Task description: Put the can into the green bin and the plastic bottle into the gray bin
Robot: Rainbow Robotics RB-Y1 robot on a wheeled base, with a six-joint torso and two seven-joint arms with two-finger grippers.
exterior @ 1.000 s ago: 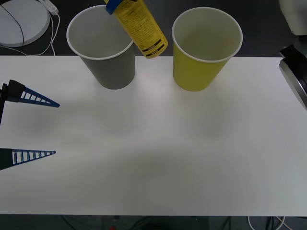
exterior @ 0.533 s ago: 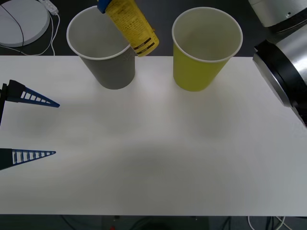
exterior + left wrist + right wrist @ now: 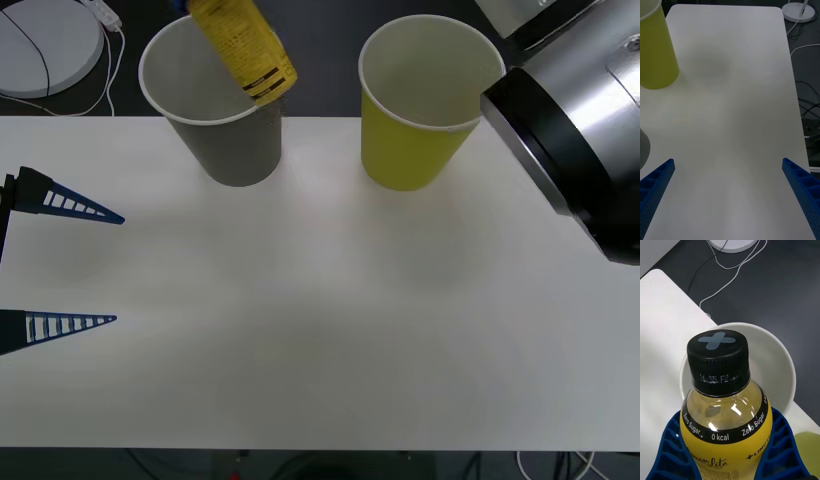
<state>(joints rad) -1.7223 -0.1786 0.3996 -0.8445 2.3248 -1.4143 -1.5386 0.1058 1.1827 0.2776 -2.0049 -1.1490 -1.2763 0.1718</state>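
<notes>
With your right end effector point(image 3: 728, 450) clamped on the small clear yellow-labelled plastic bottle point(image 3: 241, 45), apparently above the large gray paper cup's point(image 3: 222, 110) two-o'clock rim, centre before releasing.

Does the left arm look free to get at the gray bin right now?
Probably not cleanly: the right hand holds the plastic bottle over the gray bin, while the left hand waits open nearby.
</notes>
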